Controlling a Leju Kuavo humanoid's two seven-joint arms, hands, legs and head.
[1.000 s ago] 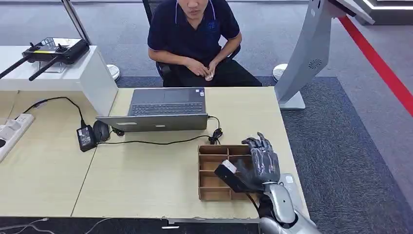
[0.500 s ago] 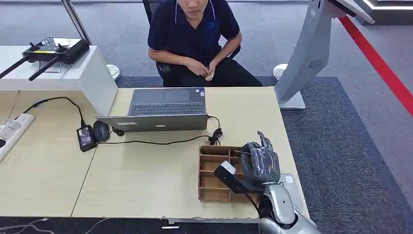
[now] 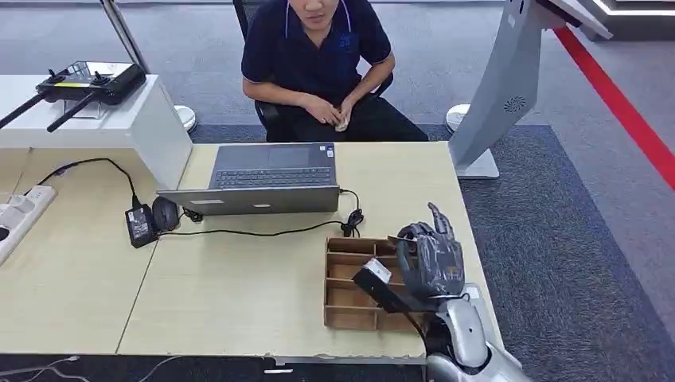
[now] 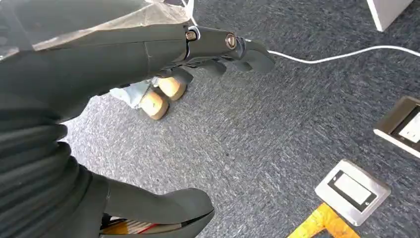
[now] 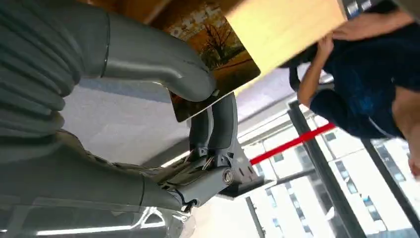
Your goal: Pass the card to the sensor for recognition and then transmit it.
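The right hand (image 3: 428,259) pinches the card (image 5: 215,47) above the wooden tray (image 3: 344,278); the left hand (image 4: 148,59) hangs with fingers spread, holding nothing.

Laptop (image 3: 267,179) and cable (image 3: 263,231) beyond tray (image 3: 348,280)

The table (image 3: 239,294) looks like matt pale wood laminate, the divided tray (image 3: 342,280) like raw brown wood or perhaps cardboard, the right hand (image 3: 428,259) dark smooth plastic, its card (image 5: 218,52) glossy printed, the floor carpet (image 4: 277,124) rough grey cloth.
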